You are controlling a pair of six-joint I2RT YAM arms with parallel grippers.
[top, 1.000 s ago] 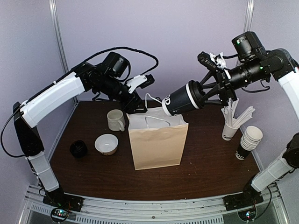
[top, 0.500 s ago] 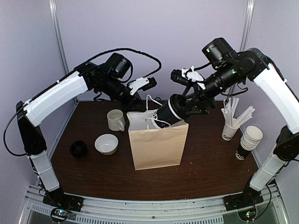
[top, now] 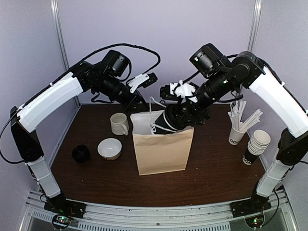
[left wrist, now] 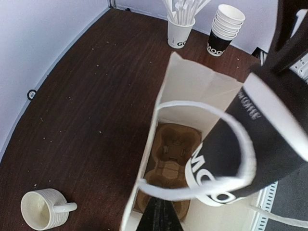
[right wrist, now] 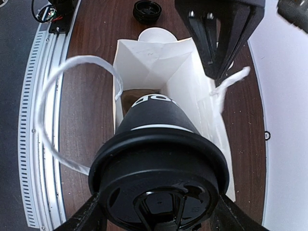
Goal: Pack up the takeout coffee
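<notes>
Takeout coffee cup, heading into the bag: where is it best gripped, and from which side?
Grip the takeout coffee across its wide top, jaws on opposite sides at the rim of the dome lid, coming from the lid end, as the right gripper has it. The cup tapers to its base, so this hold leaves the narrow end free to lead, tilted, into the paper bag and its open mouth.

Mouth of paper bag nearly full: tilted takeout coffee in right gripper plugs it, handle loop crosses it, left gripper closed just above far-left rim. Left side of table blocked by mug and bowl, right edge by cup stack; free lanes along near edge and right of bag.
</notes>
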